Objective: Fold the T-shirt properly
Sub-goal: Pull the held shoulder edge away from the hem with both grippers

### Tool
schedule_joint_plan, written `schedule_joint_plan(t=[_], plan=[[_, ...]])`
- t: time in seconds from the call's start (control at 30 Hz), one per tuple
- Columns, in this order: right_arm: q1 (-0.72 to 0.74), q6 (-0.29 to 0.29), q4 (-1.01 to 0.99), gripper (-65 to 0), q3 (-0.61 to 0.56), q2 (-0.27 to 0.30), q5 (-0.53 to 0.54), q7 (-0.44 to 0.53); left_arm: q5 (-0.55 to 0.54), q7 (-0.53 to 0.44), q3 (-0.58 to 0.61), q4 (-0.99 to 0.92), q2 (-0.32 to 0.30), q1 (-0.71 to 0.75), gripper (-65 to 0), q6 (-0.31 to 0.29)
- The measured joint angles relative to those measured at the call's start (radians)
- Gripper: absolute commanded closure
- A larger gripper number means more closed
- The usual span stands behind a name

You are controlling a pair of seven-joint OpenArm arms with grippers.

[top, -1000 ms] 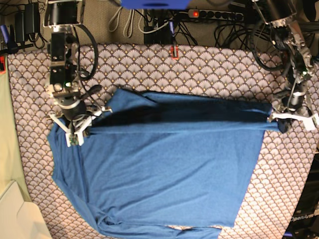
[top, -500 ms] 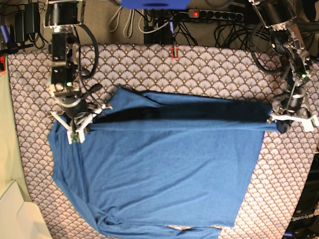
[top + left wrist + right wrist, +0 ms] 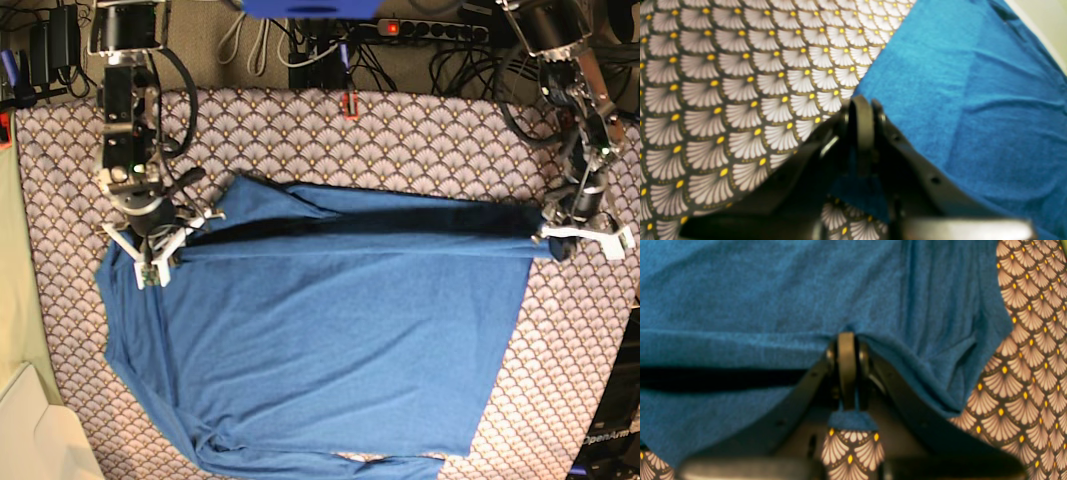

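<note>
The blue T-shirt (image 3: 330,340) lies spread over the patterned table, its far part folded forward over the body. That folded edge is stretched taut between my two grippers. My right gripper (image 3: 160,255), at the left of the base view, is shut on the shirt's edge there. The right wrist view shows its fingers (image 3: 846,350) pinched on blue fabric (image 3: 773,300). My left gripper (image 3: 556,243), at the right of the base view, is shut on the opposite end. In the left wrist view its closed fingers (image 3: 862,116) clamp the T-shirt (image 3: 973,100) at its corner.
A scallop-patterned cloth (image 3: 400,140) covers the table. Cables and a power strip (image 3: 430,28) run behind the far edge, and a small red object (image 3: 350,103) sits on that edge. A cream box (image 3: 30,430) stands at the front left.
Both grippers shifted the held edge slightly toward the table's far side. The dark shadow band beneath it remains. Both grips are unchanged.
</note>
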Motion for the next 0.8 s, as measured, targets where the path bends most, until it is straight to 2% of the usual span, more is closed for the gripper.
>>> schedule_joint_plan(t=[0.1,0.2,0.4,0.57,0.8], plan=[[-0.001,0.0,0.0,0.0,0.0,0.0,0.0,0.0,0.008,0.047,-0.005,0.033,0.02,0.035,-1.5,0.004],[-0.001,0.0,0.0,0.0,0.0,-0.001,0.0,0.0,0.008,0.051,-0.003,0.107,0.038,0.071,-1.5,0.003],[-0.003,0.0,0.0,0.0,0.0,-0.001,0.0,0.004,0.007,0.05,-0.004,0.236,0.033,0.093,-1.5,0.003],[-0.004,0.0,0.0,0.0,0.0,-0.001,0.0,0.003,0.009,0.059,-0.004,0.242,0.034,0.14,-1.5,0.002],[-0.006,0.0,0.0,0.0,0.0,-0.001,0.0,0.004,0.012,0.056,-0.08,0.237,0.059,0.153,-1.7,0.003]])
